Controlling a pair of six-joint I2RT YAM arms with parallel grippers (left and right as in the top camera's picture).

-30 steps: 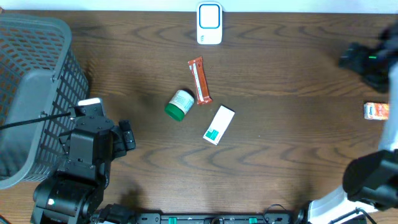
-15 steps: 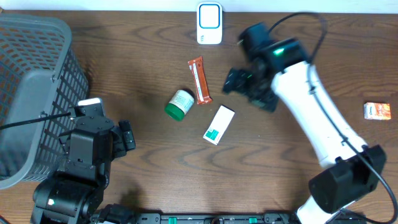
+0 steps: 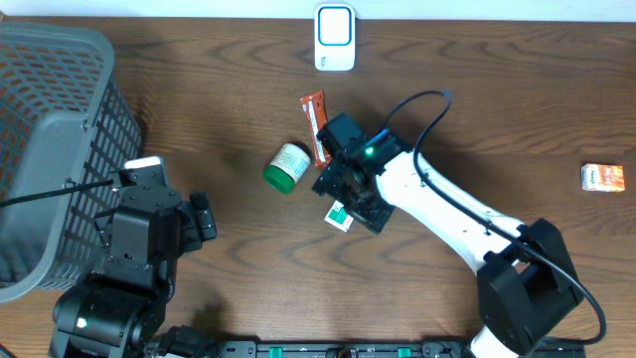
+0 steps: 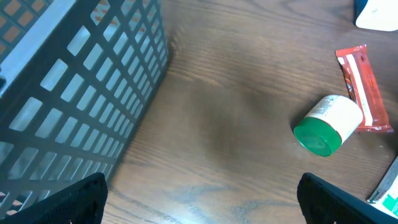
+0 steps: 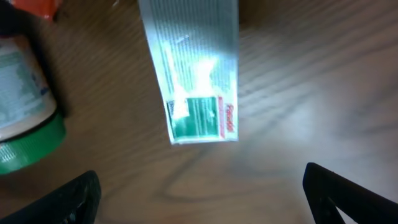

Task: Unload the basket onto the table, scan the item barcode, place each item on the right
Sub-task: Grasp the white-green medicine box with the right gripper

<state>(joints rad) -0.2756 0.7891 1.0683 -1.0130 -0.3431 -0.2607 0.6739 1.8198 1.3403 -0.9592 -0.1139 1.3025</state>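
swung the right gripper point(image 5: 202, 196) in from the right edge of the desk point(image 3: 517, 109) to over the white box point(image 5: 196, 74) – fingers point(image 5: 62, 199) spread, empty, likewise the left gripper point(image 4: 199, 199) – grasp likely next

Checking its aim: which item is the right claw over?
The white box with the green label, centred under the right claw; the green-lidded bottle and red bar lie beside it.
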